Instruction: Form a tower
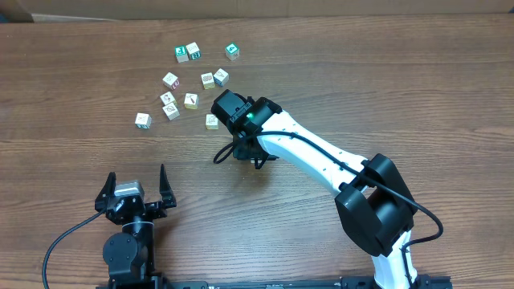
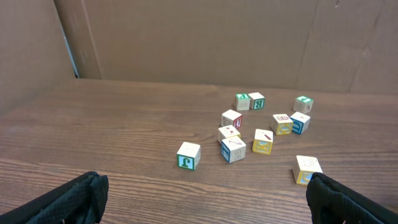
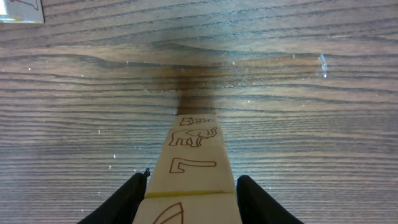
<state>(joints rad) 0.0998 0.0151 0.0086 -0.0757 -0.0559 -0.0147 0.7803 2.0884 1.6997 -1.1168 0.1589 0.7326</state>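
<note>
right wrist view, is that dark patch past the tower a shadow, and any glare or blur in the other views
Right wrist: the soft-edged dark patch on the table beyond the tower looks like a shadow, with small glare specks nearby; left wrist: loose cubes sharp, left gripper near-black, detail lost; overhead: even light, no glare.

Overhead looks down; low left wrist shares its loose cubes [image 1: 191,100].
</note>
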